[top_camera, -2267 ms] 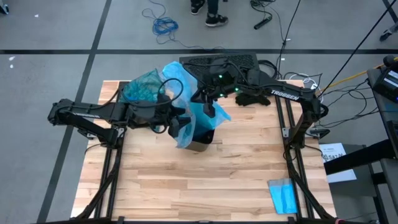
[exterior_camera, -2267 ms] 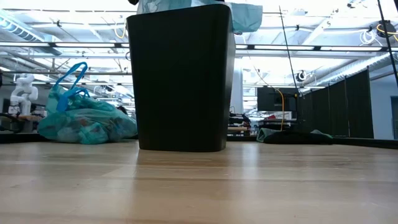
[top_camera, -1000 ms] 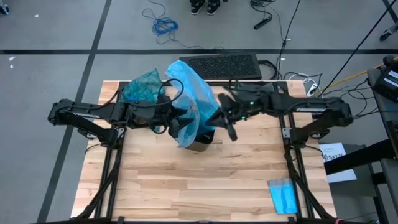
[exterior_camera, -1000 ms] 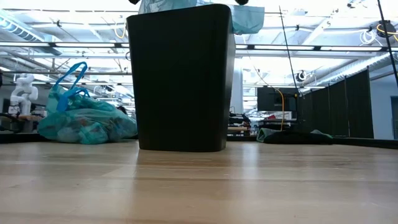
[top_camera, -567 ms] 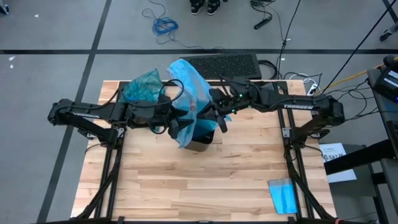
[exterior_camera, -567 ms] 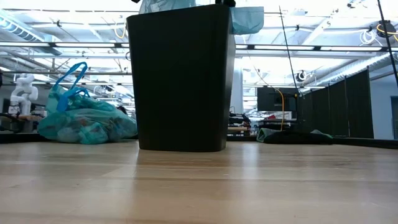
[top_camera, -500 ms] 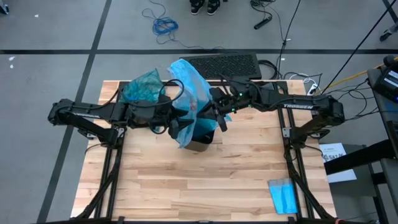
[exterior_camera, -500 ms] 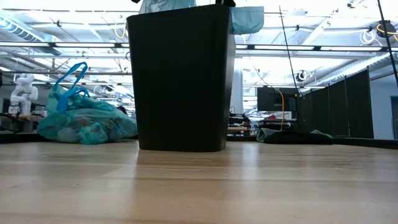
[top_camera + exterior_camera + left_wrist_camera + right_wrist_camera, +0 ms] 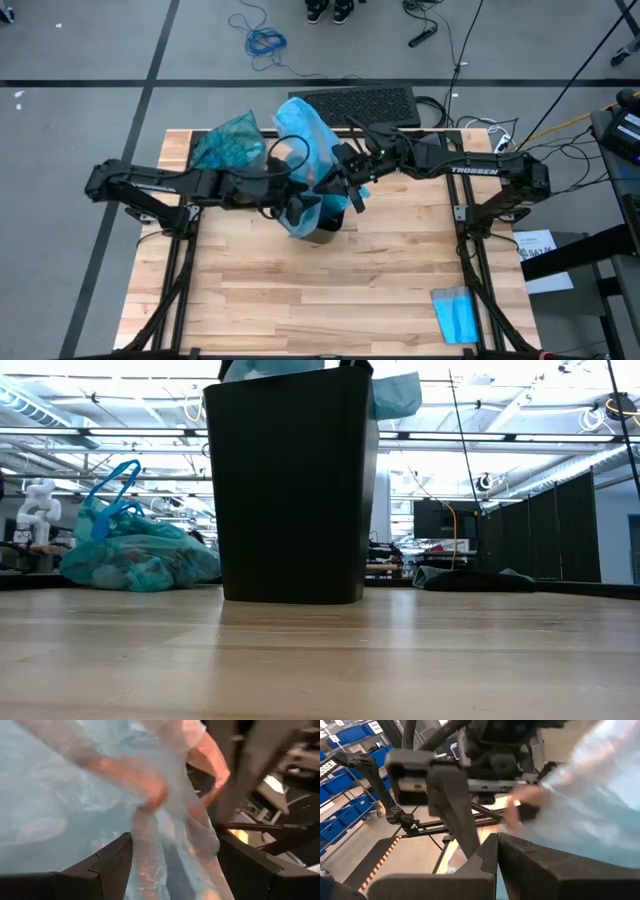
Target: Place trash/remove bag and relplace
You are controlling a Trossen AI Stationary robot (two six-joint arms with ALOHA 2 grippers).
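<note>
From above: a wooden table [image 9: 300, 290] with a black bin [image 9: 325, 232] near its middle, draped in the sky-blue replacement bag [image 9: 305, 135], which billows up and toward the table's far edge. Left gripper [image 9: 300, 208] reaching in from the left, at the bin's near-left rim against the blue plastic, fingers spread wide. Right gripper [image 9: 352, 192] coming from the right, at the bin's right rim, fingers pressed together; whether any plastic sits between them cannot be told. The filled dark teal bag [image 9: 228, 143] lying on the far-left part of the table, beside the left arm. A small blue folded cloth [image 9: 456, 315] at the near-right corner, well apart. From table height: the bin upright at centre, a fold of sky-blue plastic hanging over its right top edge, the teal bag to its left with a blue loop handle standing up, dark gloves [image 9: 470, 578] lying to the right. From the left wrist: two dark fingers [image 9: 107, 865] set wide apart, sky-blue film bunched between and ahead of them. From the right wrist: own fingers [image 9: 490, 860] meeting, the left gripper facing it, blue film on one side.
</note>
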